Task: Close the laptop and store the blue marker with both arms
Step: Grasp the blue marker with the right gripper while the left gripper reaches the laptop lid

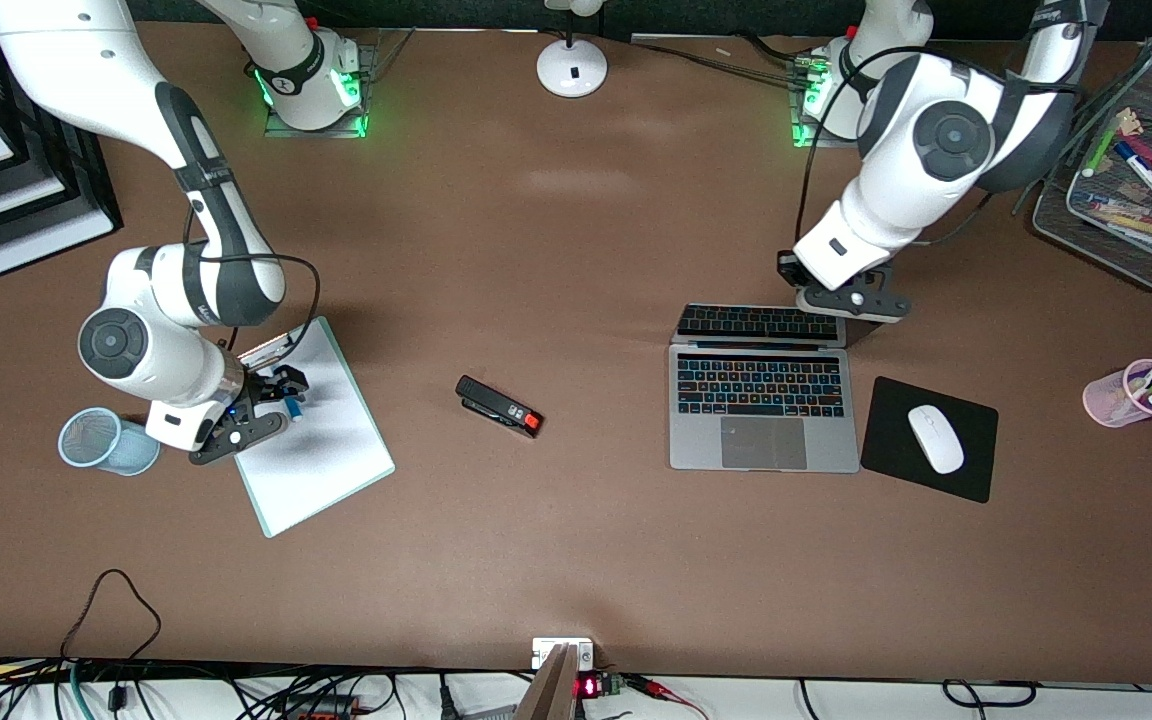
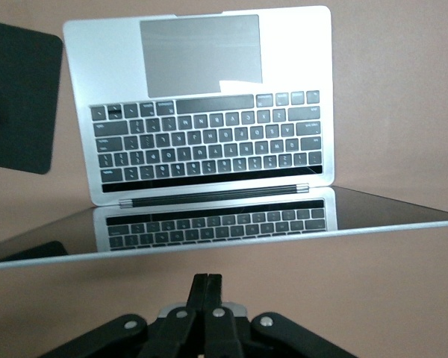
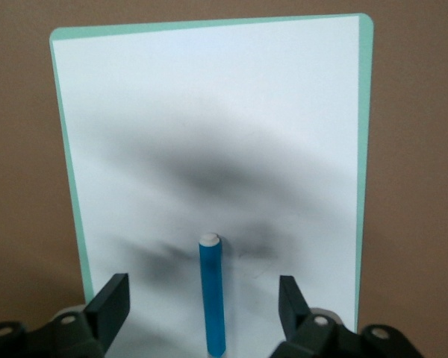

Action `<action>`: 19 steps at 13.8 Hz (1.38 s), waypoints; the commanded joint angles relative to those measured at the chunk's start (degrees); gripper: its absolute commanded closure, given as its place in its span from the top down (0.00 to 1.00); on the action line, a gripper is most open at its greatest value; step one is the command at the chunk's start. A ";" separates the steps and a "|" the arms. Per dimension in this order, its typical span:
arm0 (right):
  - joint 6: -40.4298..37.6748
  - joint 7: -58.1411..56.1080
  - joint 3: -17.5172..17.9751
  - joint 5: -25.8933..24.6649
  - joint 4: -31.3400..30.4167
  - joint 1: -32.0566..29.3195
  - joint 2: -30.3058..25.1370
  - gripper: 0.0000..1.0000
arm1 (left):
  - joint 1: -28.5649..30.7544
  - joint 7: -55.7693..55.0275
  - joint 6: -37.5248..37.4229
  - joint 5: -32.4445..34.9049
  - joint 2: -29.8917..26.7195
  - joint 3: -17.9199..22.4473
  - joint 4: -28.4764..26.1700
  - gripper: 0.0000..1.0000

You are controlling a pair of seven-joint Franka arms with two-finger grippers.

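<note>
**Lid open, marker between spread fingers**

The laptop [image 1: 763, 410] lay open on the brown table [image 1: 576, 560] toward the left arm's end, its keyboard and trackpad facing up, just beside a black mouse pad [image 1: 886, 440] carrying a white mouse [image 1: 935, 439]. Its lid stood roughly upright from the base; in the left wrist view the dark screen [image 2: 284, 220] mirrored the keys, and both ends of the lid ran out of the picture. The left gripper [image 1: 853, 300] hung at the lid's upper edge, on the side toward the robots' bases. Its fingers [image 2: 207, 287] were pressed together, and their tips were a little short of the lid edge. From the front camera the gripper's own body hid the fingertips.

The blue marker [image 3: 212, 294] lay flat on the white clipboard [image 1: 321, 440] with the mint-green edge, toward the right arm's end, its white tip pointing away from the wrist camera; its other end was cut off by the picture's edge. The right gripper [image 3: 203, 306] was low over it, fingers [image 3: 113, 298] spread wide on either side and clear of the barrel. In the front view only a sliver of blue showed [image 1: 293, 405] under the gripper.

A blue mesh cup [image 1: 96, 440] stood just beside the right arm's wrist. A black stapler [image 1: 499, 406] sat between clipboard and laptop.
</note>
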 commanded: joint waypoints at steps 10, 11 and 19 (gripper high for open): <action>1.96 -10.18 0.14 0.08 0.06 -0.92 3.35 0.66 | 0.58 -0.86 9.76 0.48 -0.69 -1.19 -4.55 0.00; 2.05 -10.18 0.14 0.08 0.06 -0.92 3.53 0.65 | 0.58 -0.86 10.20 0.57 -0.34 -1.10 -4.55 0.00; 2.93 -10.18 0.14 0.08 0.06 -0.83 4.93 0.52 | 1.02 -0.42 15.03 2.95 2.20 -0.84 -4.38 0.00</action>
